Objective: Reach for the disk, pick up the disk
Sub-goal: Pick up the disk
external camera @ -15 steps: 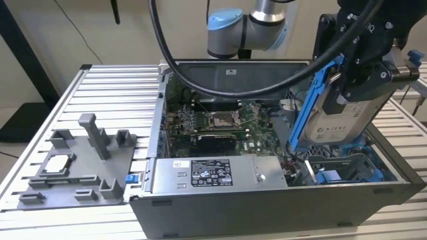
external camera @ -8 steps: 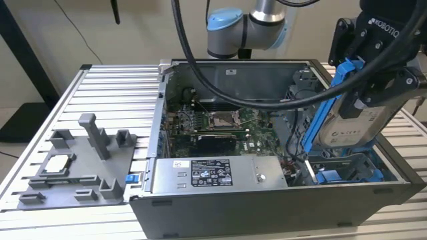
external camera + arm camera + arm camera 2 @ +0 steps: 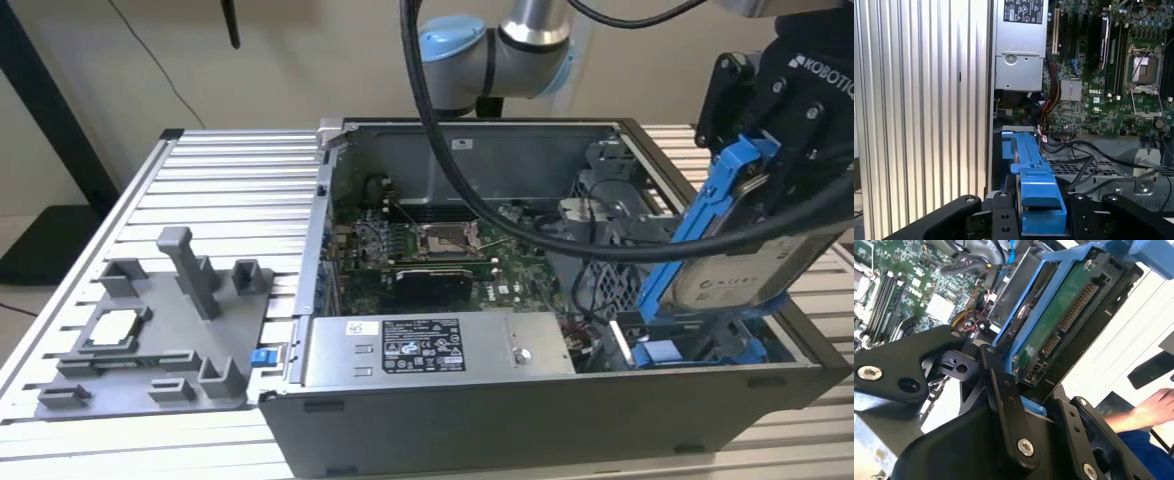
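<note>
Disk (image 3: 731,285): we find it clenched in the claw (image 3: 787,140) by its blue frame, tilted steeply, partly lifted from the open computer case (image 3: 561,420) at the exterior view's right.

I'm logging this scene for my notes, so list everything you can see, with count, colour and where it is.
Disk: one, silver-grey with a white label in a blue frame, tilted, lifted above the case's bay at the exterior view's right, clamped in the gripper.
Computer case: one, dark grey, open, lying on the table.
Motherboard: one, green, inside the case.
Power supply box: one, grey with a black-and-white label, along the case's near wall.
Fixture tray: one, grey, on the table at the exterior view's left.
Table: one, ribbed aluminium.
Person's hand: one, with a blue sleeve, in the second wrist view.
Robot arm: one, grey with light blue caps.
Gripper: one, black, shut on the disk's frame.
</note>
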{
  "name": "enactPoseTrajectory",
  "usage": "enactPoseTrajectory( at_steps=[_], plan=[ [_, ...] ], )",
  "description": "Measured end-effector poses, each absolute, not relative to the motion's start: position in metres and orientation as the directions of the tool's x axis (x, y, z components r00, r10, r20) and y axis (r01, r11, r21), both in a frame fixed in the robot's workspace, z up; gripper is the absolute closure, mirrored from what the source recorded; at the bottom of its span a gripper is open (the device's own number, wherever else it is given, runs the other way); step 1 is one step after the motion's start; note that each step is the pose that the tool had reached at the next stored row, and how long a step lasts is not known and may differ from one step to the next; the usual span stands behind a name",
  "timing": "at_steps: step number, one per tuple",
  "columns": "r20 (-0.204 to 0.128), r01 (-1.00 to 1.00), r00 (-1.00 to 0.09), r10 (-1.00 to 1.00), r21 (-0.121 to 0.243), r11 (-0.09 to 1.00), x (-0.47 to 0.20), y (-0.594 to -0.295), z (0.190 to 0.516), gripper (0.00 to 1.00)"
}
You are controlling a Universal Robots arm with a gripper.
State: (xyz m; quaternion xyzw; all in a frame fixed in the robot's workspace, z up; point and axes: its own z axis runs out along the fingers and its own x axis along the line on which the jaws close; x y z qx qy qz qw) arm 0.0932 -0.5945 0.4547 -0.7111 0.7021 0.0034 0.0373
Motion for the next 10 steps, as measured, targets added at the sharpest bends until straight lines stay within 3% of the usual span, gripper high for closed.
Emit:
enactPoseTrajectory(
  at_steps=[10],
  plan=[
    [-0.057, -0.998, -0.032, -0.998, -0.048, 0.035, 0.0951, -0.5986, 0.446, 1.0]
  ],
)
